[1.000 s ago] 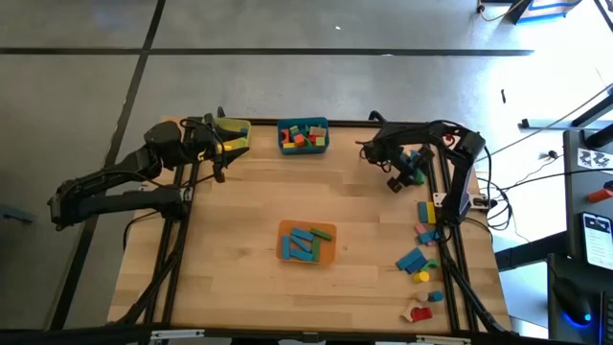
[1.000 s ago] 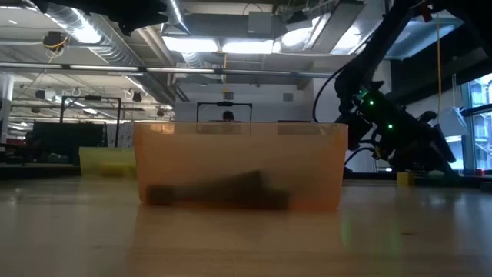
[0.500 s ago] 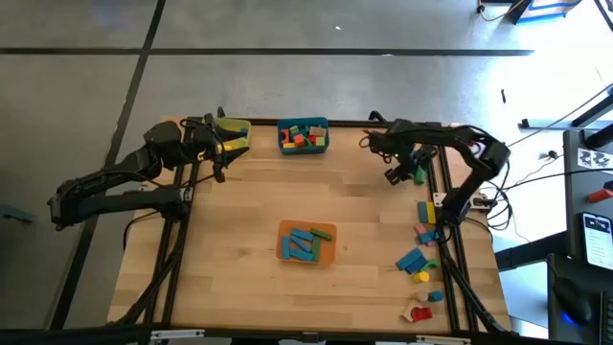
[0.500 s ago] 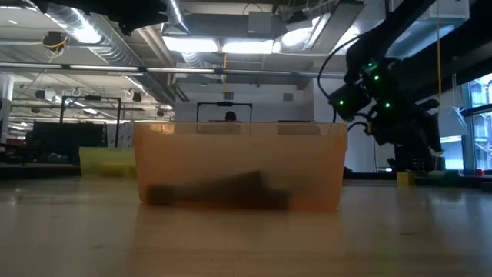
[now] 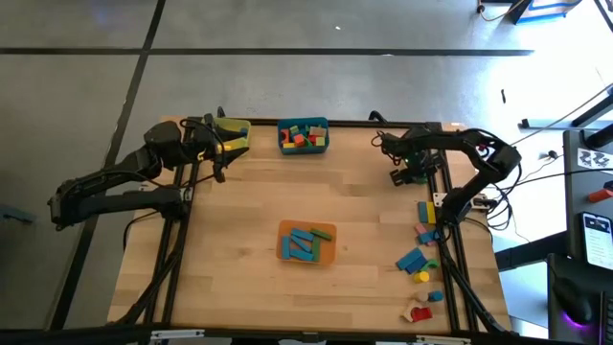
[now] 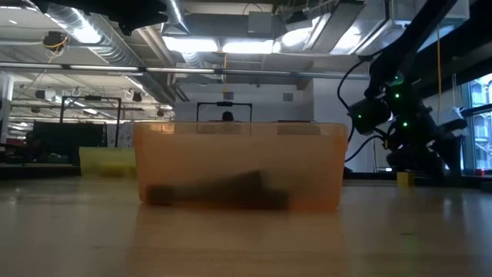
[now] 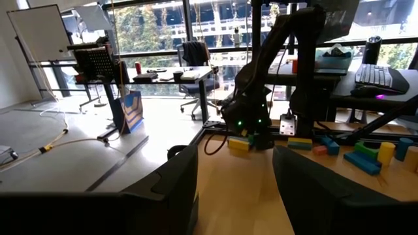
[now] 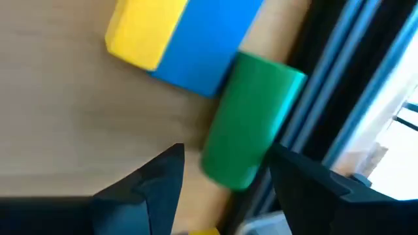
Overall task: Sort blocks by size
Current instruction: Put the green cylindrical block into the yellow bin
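I have turned and lowered the right gripper (image 5: 406,174) by the table's right rail, jaws spread, empty, over a green block (image 8: 251,119). Other blocks (image 5: 419,259) lie nearer along that rail. Left gripper (image 7: 235,189) waits spread beside the yellow bin (image 5: 233,133).

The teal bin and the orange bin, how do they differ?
The teal bin sits at the table's far edge; the orange bin sits near the middle. The teal bin holds mixed red, green, orange and yellow blocks; the orange bin holds mostly blue ones. Both are rectangular.
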Robot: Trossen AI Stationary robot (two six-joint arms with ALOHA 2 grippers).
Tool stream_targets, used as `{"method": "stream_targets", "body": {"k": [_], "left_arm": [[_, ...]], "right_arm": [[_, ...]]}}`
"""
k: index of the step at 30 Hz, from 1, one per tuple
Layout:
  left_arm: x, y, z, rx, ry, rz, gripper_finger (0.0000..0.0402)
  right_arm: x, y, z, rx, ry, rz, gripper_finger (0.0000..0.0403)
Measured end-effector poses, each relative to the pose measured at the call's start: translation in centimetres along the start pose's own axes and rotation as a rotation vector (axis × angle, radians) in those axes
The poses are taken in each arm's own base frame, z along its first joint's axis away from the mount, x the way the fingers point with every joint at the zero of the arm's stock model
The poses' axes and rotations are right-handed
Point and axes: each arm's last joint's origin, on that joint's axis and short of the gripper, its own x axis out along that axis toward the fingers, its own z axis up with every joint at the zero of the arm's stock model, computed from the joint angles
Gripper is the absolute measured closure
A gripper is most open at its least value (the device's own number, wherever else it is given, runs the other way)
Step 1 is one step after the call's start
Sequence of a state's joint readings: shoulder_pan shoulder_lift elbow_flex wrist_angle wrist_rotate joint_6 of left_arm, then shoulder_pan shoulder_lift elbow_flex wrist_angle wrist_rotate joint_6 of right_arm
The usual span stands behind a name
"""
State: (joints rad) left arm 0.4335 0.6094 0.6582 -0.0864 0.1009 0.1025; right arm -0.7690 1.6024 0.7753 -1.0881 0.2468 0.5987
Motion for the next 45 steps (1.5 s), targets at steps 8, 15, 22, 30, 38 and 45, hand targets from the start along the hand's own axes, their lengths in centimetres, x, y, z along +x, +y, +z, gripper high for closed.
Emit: {"method": "stream_targets", "body": {"k": [8, 15, 22, 30, 38, 45], "left_arm": [[0.00, 0.00, 0.00, 0.001, 0.000, 0.000, 0.0219], [0.01, 0.00, 0.00, 0.001, 0.000, 0.000, 0.0219], [0.01, 0.00, 0.00, 0.001, 0.000, 0.000, 0.0219], [0.01, 0.00, 0.00, 0.001, 0.000, 0.000, 0.0219], [0.01, 0.00, 0.00, 0.001, 0.000, 0.000, 0.0219], [0.01, 0.00, 0.00, 0.001, 0.000, 0.000, 0.0219]], "right_arm": [[0.82, -0.03, -0.06, 0.009, -0.012, 0.017, 0.0182], [0.87, -0.04, -0.02, -0.003, -0.023, 0.004, 0.0182], [0.90, -0.03, -0.02, -0.014, -0.024, 0.002, 0.0182], [0.95, -0.01, 0.03, -0.012, -0.029, -0.001, 0.0245], [0.99, -0.11, -0.05, -0.018, -0.025, -0.020, 0.0261], [1.02, -0.33, -0.39, -0.042, 0.015, -0.044, 0.0245]]}}
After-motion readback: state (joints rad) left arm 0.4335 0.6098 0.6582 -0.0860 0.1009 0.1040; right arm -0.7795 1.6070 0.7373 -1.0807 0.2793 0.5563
